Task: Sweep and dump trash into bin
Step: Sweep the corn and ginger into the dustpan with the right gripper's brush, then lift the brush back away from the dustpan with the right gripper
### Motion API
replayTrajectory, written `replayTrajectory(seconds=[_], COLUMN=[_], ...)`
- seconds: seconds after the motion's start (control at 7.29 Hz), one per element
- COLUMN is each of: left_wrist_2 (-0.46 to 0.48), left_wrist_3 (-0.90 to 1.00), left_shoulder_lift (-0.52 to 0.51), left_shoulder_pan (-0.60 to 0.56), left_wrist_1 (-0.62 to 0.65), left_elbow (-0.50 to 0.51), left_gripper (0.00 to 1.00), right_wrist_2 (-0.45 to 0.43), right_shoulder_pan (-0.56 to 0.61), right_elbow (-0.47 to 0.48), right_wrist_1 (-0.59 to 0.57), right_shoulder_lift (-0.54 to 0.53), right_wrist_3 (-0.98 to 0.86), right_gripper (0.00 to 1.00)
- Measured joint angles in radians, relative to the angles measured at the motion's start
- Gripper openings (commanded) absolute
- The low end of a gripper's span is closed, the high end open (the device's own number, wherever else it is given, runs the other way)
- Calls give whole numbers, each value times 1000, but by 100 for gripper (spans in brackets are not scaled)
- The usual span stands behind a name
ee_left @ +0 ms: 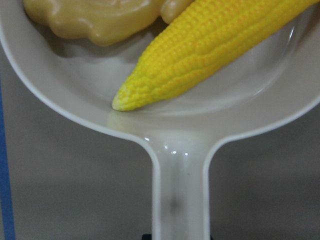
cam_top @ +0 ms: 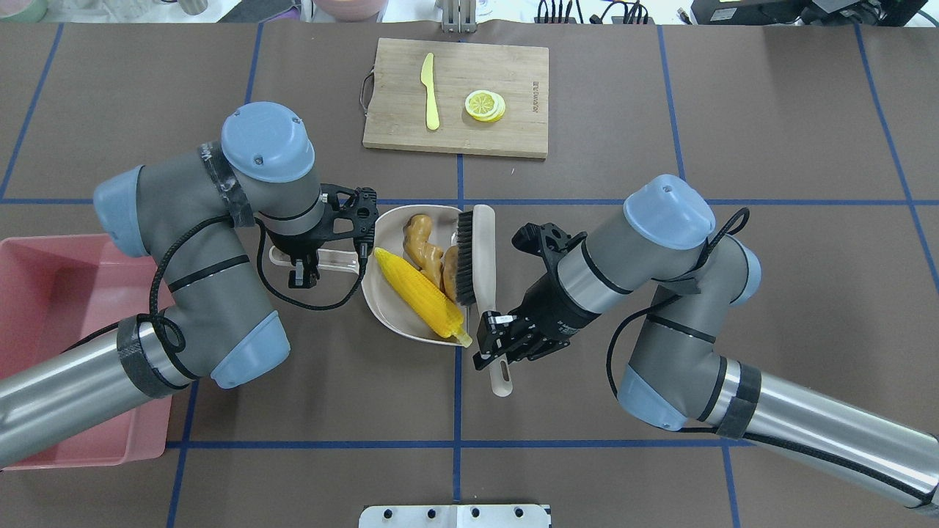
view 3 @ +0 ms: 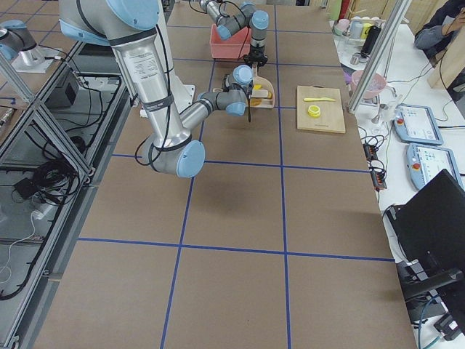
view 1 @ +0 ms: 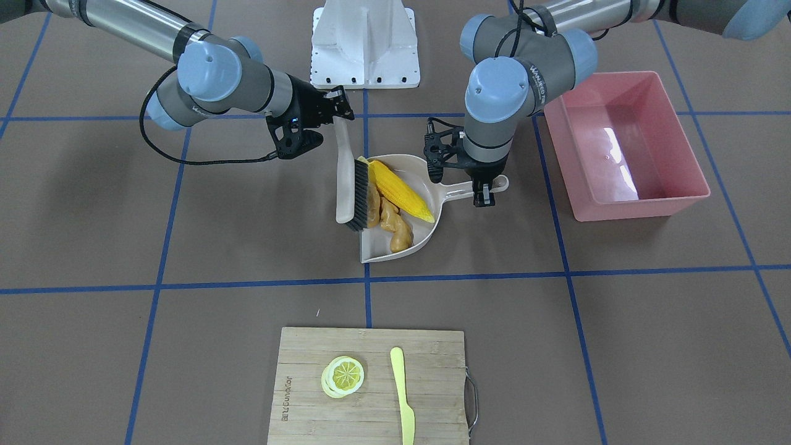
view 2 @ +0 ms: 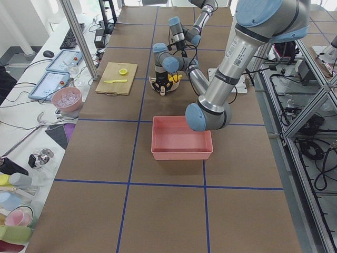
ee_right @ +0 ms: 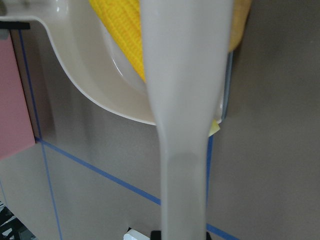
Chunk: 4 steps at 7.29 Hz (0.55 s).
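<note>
The beige dustpan (view 1: 457, 190) lies mid-table holding the trash. The yellow corn cob (view 1: 401, 190) lies along it, the tan ginger root (view 1: 395, 225) is beside it, and the brown potato (view 1: 372, 207) is half hidden behind the brush (view 1: 344, 179). My left gripper (cam_top: 301, 268) is shut on the dustpan's handle (ee_left: 180, 190). My right gripper (cam_top: 495, 341) is shut on the brush handle (ee_right: 185, 100), with the bristles standing at the pan's open mouth against the potato. The pink bin (cam_top: 51, 293) stands apart beyond the left arm, with nothing in the part that shows.
A wooden cutting board (view 1: 309, 371) at the far side from the robot carries a lemon slice (view 1: 343, 376) and a pale yellow knife (view 1: 403, 395). The robot's white base plate (view 1: 364, 43) sits at the near edge. Blue tape lines cross the brown table.
</note>
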Motion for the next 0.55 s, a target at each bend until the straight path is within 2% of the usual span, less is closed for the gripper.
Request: replayTrajectory(seconds=[0.27, 0.55], left_wrist_2=[-42, -60], left_wrist_3=[-6, -8], left_shoulder_lift=[1, 2], left_shoulder_pan=[-12, -16], left_wrist_1=[-48, -75], left_elbow=[-4, -2], left_gripper=[0, 0], right_wrist_2=[37, 70], right_shoulder_pan=[60, 112], right_elbow=[86, 135], right_wrist_1=[-108, -150], right_shoulder_lift=[-18, -55], right_wrist_3=[-2, -12], right_gripper=[0, 0])
